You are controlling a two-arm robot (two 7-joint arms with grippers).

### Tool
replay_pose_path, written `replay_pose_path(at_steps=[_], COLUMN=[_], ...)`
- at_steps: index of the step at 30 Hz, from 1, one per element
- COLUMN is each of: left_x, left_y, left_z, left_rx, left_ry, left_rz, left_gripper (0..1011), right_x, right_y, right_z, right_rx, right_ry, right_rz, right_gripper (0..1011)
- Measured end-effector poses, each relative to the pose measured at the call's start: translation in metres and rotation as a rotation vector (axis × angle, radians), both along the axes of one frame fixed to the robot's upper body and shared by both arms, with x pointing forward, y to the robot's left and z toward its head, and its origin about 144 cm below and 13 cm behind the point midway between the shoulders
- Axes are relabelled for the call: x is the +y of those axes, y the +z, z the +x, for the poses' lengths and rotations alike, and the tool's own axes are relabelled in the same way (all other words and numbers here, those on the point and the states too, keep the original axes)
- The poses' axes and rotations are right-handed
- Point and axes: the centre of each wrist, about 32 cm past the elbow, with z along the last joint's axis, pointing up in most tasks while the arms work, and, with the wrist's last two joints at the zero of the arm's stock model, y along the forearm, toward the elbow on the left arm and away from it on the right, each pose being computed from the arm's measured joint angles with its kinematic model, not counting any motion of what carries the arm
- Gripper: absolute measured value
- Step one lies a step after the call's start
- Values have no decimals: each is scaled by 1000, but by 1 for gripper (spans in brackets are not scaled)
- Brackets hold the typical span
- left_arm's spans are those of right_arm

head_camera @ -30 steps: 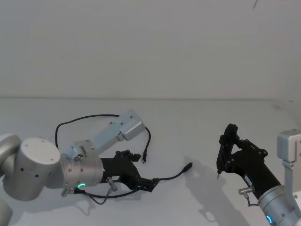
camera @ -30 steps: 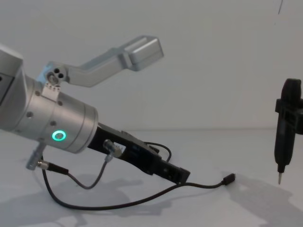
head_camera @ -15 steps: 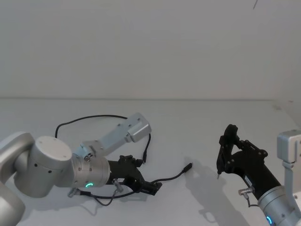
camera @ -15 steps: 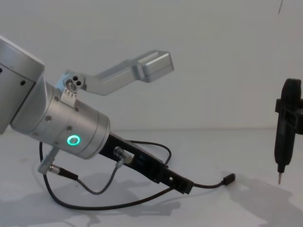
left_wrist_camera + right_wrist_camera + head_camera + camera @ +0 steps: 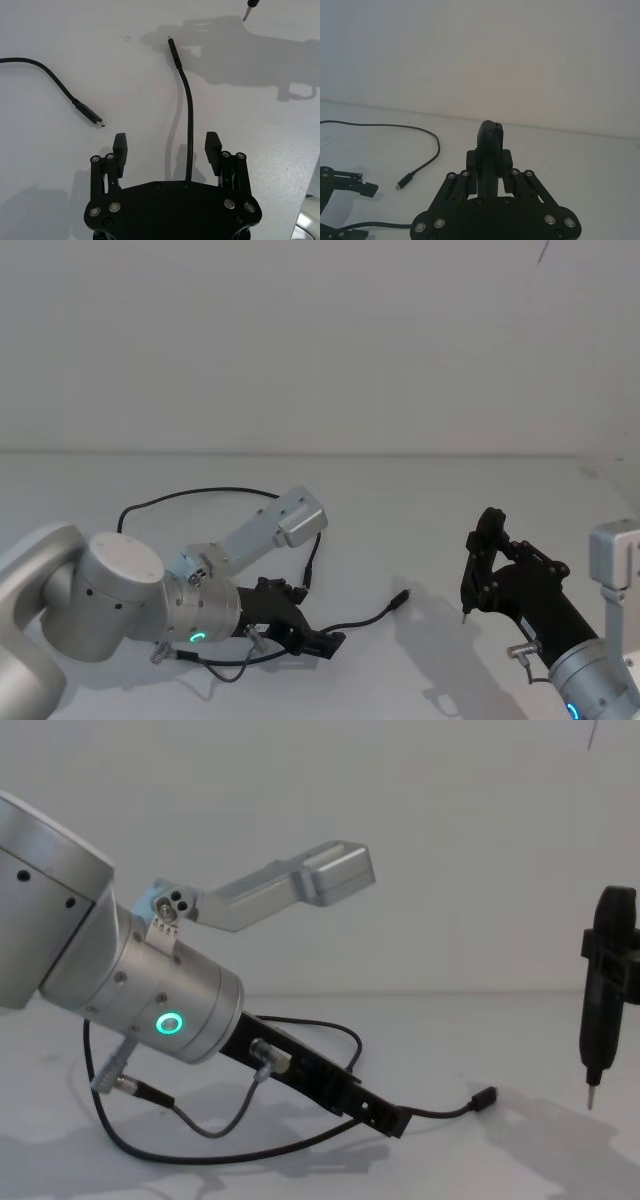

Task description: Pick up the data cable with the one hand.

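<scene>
Cable count was one: a thin black data cable (image 5: pixel 189 100) with two small flat plugs lay looped on the matte white table (image 5: pixel 420 500), lower left in the head view. Of two end effectors, the left end effector (image 5: pixel 166 143) stood open astride the cord; the right end effector (image 5: pixel 490 164) clamped a black pen-like tool (image 5: pixel 600 1010).

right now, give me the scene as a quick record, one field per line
cable: black, lying on the white table, both plugs loose on the surface
left pincer: open, low over the table, one finger on each side of the cable, not closed on it
right pincer: shut on a black pen-shaped tool, off to the right, tool tip pointing down above the table
task state: cable not yet picked up
</scene>
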Motion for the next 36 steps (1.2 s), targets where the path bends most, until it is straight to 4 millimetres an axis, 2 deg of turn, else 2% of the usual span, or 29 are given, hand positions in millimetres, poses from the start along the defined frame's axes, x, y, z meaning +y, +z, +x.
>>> replay_pose_path(at_steps=[9,13,26,27,29,32,36], left_x=[-2,-2,-3,-3,-3,-3,-3], left_y=[-1,-1,-1,-1,-1,-1,-1], left_z=[1,1,2,2,2,2,2], left_rx=[5,7,9,9,9,10,9], left_ry=[3,3,5,5,5,5,5], left_rz=[3,4,6,6,6,6,7], left_gripper=[738,575,176,176,81,40,35], right_x=[0,0,0,0,0,0,0], right_y=[0,0,0,0,0,0,0], right_z=[0,0,0,0,0,0,0], right_rx=[0,0,0,0,0,0,0], right_ry=[0,0,0,0,0,0,-1], right_rz=[0,0,0,0,0,0,0], right_gripper=[279,279,279,279,279,279,279])
